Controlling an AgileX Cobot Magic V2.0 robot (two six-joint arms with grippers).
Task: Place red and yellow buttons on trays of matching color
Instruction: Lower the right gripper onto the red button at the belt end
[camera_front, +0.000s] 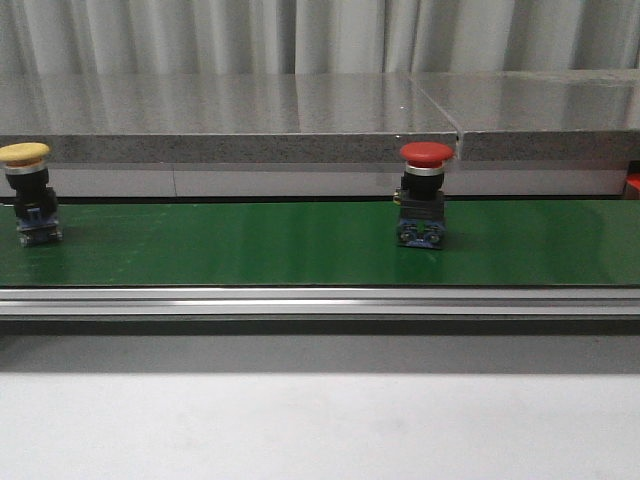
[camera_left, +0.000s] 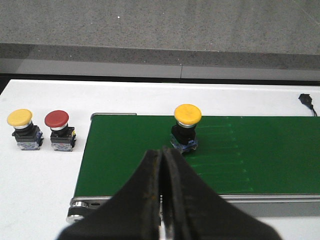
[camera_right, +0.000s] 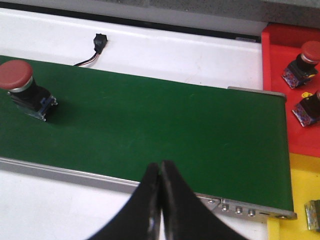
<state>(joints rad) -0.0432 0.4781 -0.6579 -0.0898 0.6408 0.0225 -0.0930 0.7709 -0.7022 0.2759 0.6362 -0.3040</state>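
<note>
The conveyor belt is a matt green sheet, smooth and faintly ribbed, edged by a brushed, silvery metal rail. On it, the red button and yellow button have smooth, softly glossy plastic caps above shiny metal collars and black plastic bodies. Behind the belt, a speckled grey stone-like ledge is polished and reflective. The white surface looks matt. Beside the belt, the red tray is smooth plastic.

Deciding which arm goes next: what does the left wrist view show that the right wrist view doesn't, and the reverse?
Left wrist only: yellow button on the belt, plus a yellow spare and a red spare on the white table. Right wrist only: red button on the belt, red tray holding buttons, yellow tray. Both: green belt and a shut gripper, left, right.
</note>
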